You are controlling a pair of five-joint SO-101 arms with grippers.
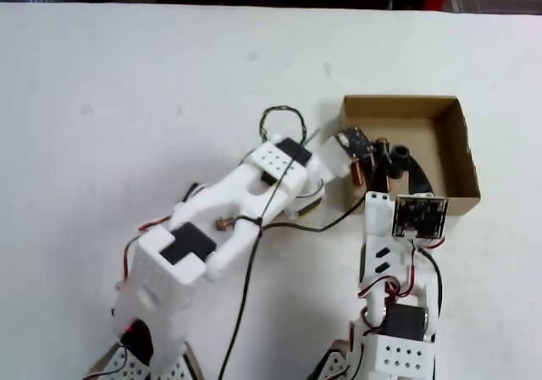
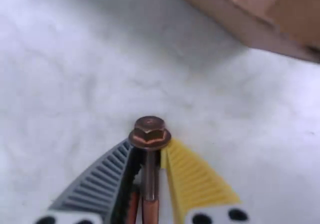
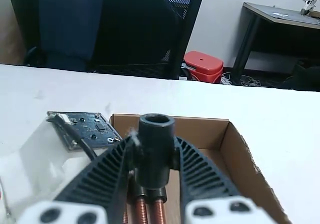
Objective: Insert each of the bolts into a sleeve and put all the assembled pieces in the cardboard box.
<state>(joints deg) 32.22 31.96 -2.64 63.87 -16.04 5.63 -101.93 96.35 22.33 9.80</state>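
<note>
Now probably the joining step by the box [image 1: 468,151], bolt [image 2: 149,134] pinched in the left gripper [image 2: 148,145] just beside it, sleeve [image 3: 155,151] squeezed in the right gripper [image 3: 155,140] over it, next lining up and pushing in.

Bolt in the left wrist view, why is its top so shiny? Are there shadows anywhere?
Left wrist view: the bolt head catches the room light, and the table turns greyer beside the box. High view: soft grey shadows edge the left arm. Right wrist view: the sleeve hole is dark inside.
</note>
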